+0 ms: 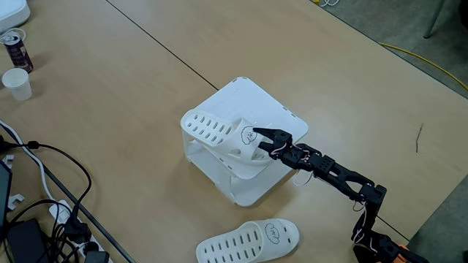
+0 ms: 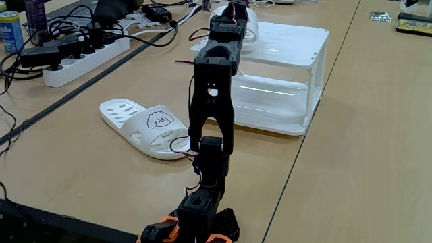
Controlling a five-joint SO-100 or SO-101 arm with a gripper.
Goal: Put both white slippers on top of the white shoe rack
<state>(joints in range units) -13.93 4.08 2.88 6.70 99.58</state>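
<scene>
One slipper (image 1: 219,137) rests tilted on the white shoe rack (image 1: 263,106) in a fixed view, gripper (image 1: 262,139) fingers clamped on its strap; the second slipper (image 1: 248,242) lies on the table (image 1: 110,80), paper cup (image 1: 17,83) well apart. From behind the arm in the other fixed view, the arm hides the gripper; power strip (image 2: 84,57) beyond the table slipper (image 2: 145,127).

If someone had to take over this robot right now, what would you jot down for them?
Gripper: over the white shoe rack, closed on the edge of one white slipper, by the cartoon face.
That slipper lies on the rack's top, at the edge toward the left in a fixed view, not yet let go.
Second white slipper lies on the table, beside the rack and near the arm's base.
Done: first slipper brought onto the rack.
Left: release it, then fetch the second slipper and set it beside the first.
</scene>
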